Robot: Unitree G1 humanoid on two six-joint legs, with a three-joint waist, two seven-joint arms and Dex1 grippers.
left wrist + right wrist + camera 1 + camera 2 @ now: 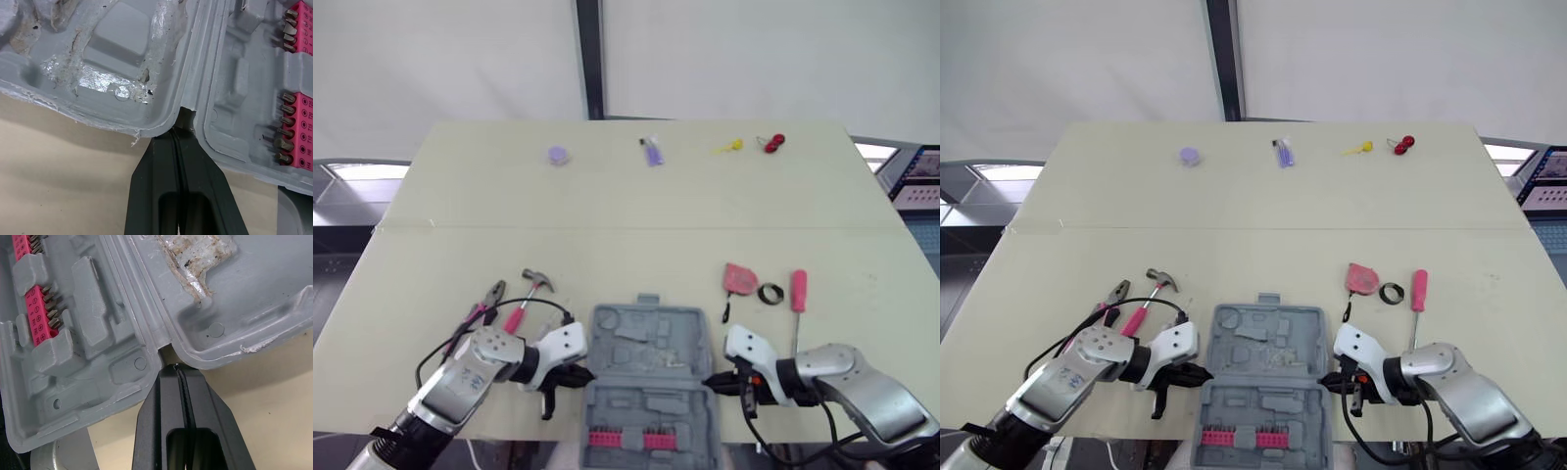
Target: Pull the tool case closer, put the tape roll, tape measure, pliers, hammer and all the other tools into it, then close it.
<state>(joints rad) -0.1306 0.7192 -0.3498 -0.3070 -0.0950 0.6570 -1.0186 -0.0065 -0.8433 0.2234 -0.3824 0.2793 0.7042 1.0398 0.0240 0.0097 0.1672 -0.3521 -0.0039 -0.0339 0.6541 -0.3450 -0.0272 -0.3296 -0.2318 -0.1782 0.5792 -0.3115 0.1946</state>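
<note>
We see the grey tool case (646, 370) lying open and flat at the near edge of the table (636, 255), in the middle, between the two arms. Its far half is a bare moulded shell with scuffed, flaky patches. Its near half holds two pink bit strips (626, 439). Each bit has a small printed mark beside it, some of which we can read up close. The left gripper (178, 133) sits at the left end of the case's hinge line, its two black fingers pressed together and their tips in the notch between the two halves. The right gripper (177, 367) is at the right end of the hinge, its fingers likewise pressed together, tips just at the gap and pinching nothing. Left of the case lie a hammer (530, 294) and pliers (484, 302), both with pink grips. To its right are a red tape measure (740, 279), a black tape roll (771, 292) just beside it, and a pink-handled screwdriver (797, 294). Well apart, along the far edge, we see a round purple thing (558, 155), a small purple item (652, 150), a yellow one (728, 147) and a red one (771, 143). The table is pale cream with a seam (607, 228) across its width. Behind it stands a white wall with a dark upright strip (590, 59).
</note>
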